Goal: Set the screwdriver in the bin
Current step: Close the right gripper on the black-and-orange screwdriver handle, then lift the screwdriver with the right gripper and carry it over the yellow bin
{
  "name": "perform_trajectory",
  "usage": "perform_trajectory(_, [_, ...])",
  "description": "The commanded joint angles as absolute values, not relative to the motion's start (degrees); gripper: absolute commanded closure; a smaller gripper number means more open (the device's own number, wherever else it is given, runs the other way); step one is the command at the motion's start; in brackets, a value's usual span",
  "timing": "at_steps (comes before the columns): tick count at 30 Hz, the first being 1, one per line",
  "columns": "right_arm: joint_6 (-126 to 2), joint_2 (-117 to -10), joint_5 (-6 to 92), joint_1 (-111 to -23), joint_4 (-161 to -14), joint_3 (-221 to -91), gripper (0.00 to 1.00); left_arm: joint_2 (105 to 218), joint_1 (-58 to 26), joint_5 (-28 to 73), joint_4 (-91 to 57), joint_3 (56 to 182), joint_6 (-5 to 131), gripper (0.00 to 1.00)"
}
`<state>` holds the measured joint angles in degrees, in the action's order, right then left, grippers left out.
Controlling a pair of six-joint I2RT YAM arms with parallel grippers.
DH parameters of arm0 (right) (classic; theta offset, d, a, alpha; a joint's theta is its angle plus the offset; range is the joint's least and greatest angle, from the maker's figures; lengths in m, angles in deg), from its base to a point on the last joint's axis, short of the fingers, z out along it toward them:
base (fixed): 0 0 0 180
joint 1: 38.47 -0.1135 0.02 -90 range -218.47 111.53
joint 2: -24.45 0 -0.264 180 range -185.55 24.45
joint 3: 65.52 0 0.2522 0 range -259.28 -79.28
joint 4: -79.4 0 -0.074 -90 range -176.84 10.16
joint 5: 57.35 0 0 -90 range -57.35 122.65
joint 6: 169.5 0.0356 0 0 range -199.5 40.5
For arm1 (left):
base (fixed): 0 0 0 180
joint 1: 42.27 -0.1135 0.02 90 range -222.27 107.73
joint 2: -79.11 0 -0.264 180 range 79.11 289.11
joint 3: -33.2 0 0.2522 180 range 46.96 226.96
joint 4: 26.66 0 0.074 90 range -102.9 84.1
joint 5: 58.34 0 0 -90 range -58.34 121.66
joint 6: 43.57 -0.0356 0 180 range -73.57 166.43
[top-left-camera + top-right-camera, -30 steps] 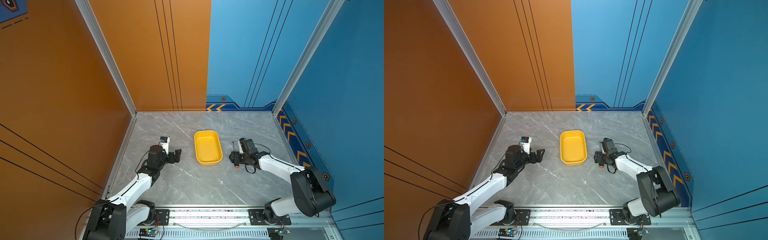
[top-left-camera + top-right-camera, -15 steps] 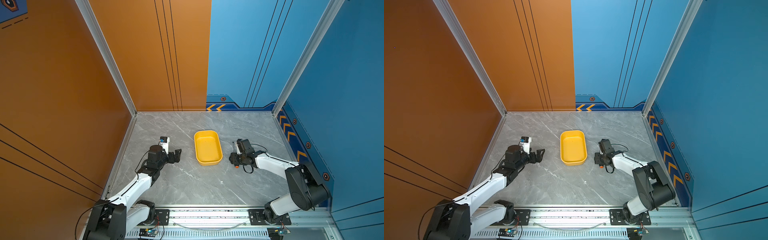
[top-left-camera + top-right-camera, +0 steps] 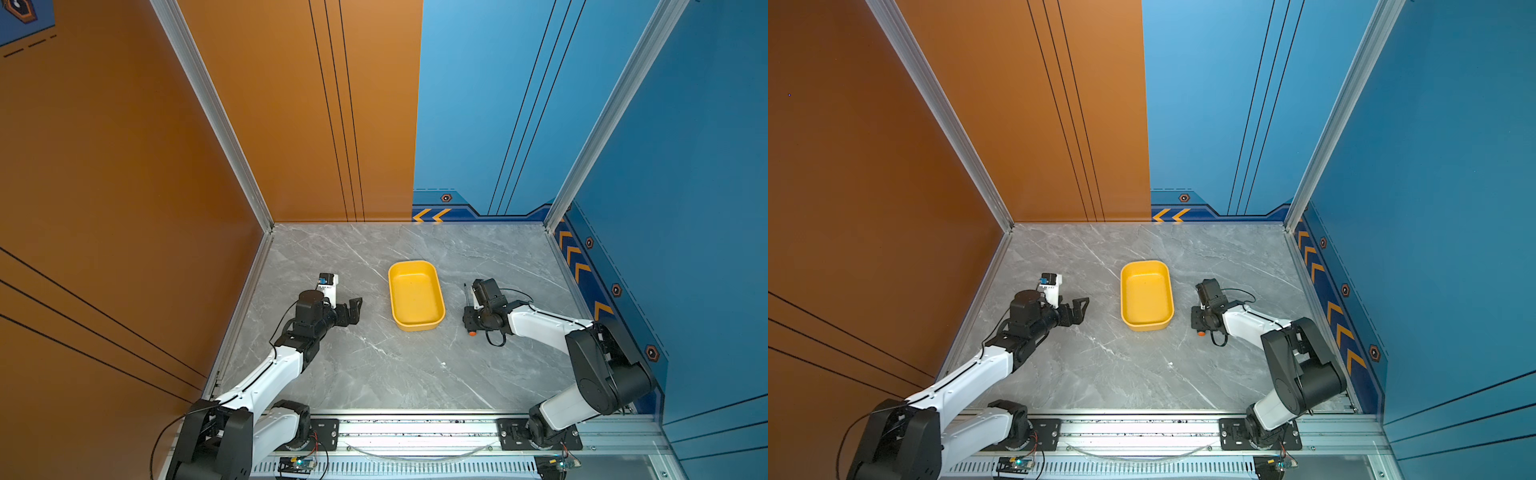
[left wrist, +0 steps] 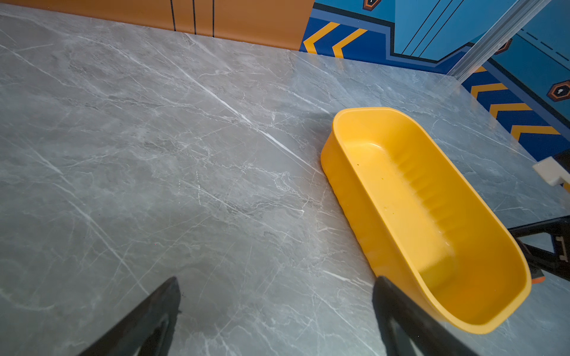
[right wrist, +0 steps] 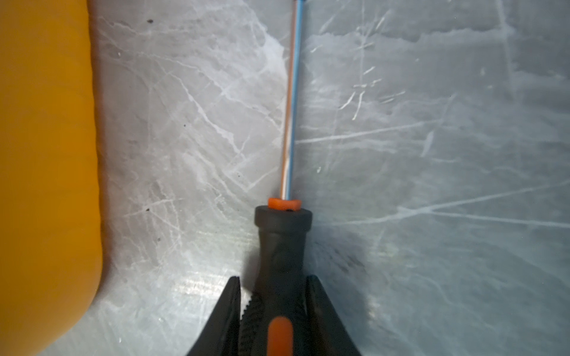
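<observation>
- Orange-tipped, black-handled, the screwdriver (image 5: 283, 237) lies just beside the bin (image 5: 46, 154), on the right arm's side of it in both top views, and not inside yet
- Over to the right gripper (image 5: 273, 280): it's clamped on the handle, one finger on each side. We reckon the fat ribbed handle is the pick because the thin shaft would give the pads little to bite on
- We see the shaft pointing away from the wrist, roughly parallel to the bin's long wall. As we judge it, a sideways carry would drop it in lengthways with no turning needed
- It sits low at the table (image 3: 374, 365), and we cannot tell whether it rests on the surface or hangs just above it
- From above, only the orange end and a sliver of shaft peek out from under the arm
- Across the way, the left gripper (image 4: 277, 280) hangs on the bin's other side, fingers spread wide and holding nothing. We'd say it's parked there to keep the space over the bin free
- We find the bin empty, set between the two arms where either could reach it
- Our call for the next move: lift, cross the rim, let go. We'd watch that long shaft, since too low a lift could catch it on the rim
</observation>
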<state>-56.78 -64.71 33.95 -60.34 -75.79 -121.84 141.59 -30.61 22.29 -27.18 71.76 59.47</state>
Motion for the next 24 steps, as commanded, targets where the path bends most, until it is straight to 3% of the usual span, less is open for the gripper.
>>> perform_trajectory(1, [-56.7,-65.5,33.4,-60.7,-73.3,-123.1,0.82,141.7,-31.0,20.9,-26.7,72.9,60.0,0.02])
perform_trajectory(8, [-55.5,-62.5,34.0,-60.6,-72.8,-122.7,0.97,142.2,-31.2,20.7,-26.7,73.0,60.1,0.02])
perform_trajectory(18, [-46.0,-44.0,33.6,-62.8,-77.3,-118.7,1.0,142.4,-31.2,20.2,-26.8,73.2,60.2,0.02])
perform_trajectory(24, [-41.4,-39.9,22.3,-72.7,-81.1,-121.3,1.0,142.4,-31.2,19.9,-27.0,73.1,60.3,0.02])
